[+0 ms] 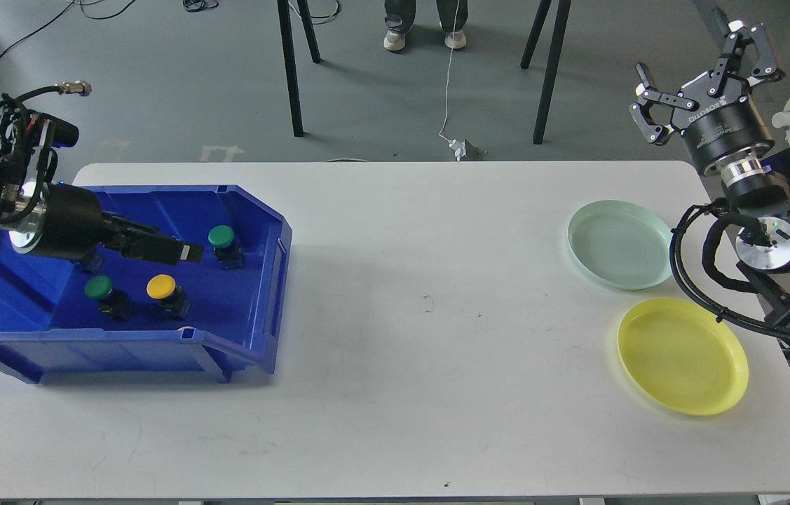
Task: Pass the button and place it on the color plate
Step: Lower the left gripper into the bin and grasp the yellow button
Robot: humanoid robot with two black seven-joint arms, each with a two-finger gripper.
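A blue bin (114, 342) at the table's left holds push buttons with black bases: a green one (221, 237) at the back right, a green one (98, 287) and a yellow one (161, 285) in front. My left gripper (188, 252) reaches over the bin from the left, its tip just left of the back green button. It is seen side-on, so its fingers cannot be told apart. My right gripper (703, 77) is open and empty, raised beyond the table's far right corner. A pale green plate (621, 243) and a yellow plate (682, 355) lie at the right.
The white table (423, 301) spans the view between bin and plates. Black stand legs (289, 70) and a person's feet (423, 38) are on the floor behind it. My left arm covers the bin's back left part.
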